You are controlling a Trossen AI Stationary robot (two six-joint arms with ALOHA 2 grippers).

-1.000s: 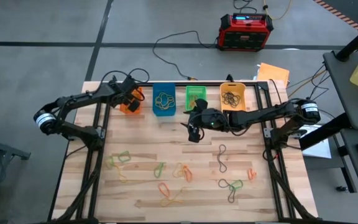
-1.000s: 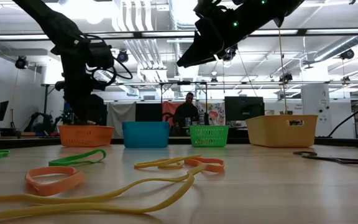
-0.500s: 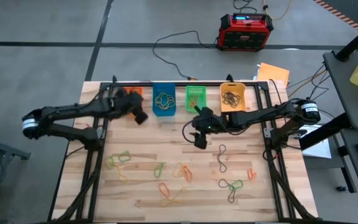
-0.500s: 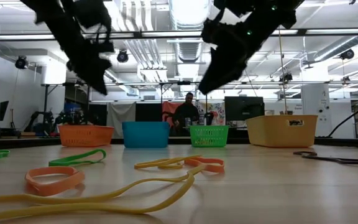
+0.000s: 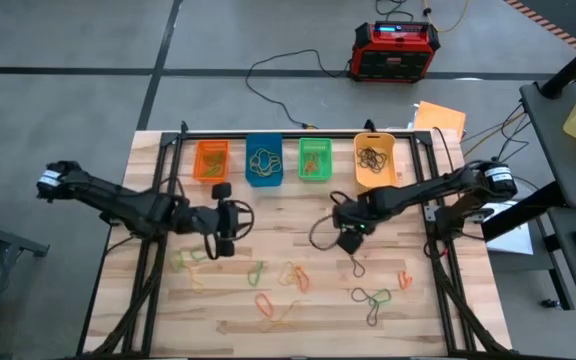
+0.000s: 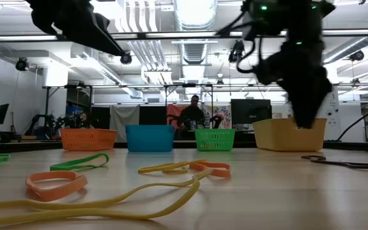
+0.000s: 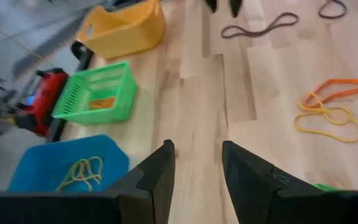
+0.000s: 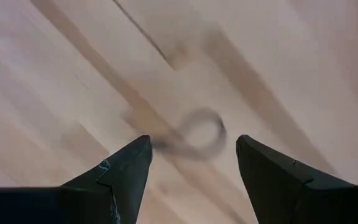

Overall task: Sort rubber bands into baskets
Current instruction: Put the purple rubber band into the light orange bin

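high view, right end effector (image 5: 349,240) spread over black rubber band (image 5: 356,252), mid-table

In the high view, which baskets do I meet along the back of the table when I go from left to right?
orange basket → blue basket → green basket → yellow-orange basket

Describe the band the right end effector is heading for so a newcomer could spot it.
Start at the yellow basket at the right end of the row. Come toward the table's front edge to the right end effector, open over the band. The black band under it is a long, thin figure-eight lying alone; the neighbouring black band is tangled with a green one.
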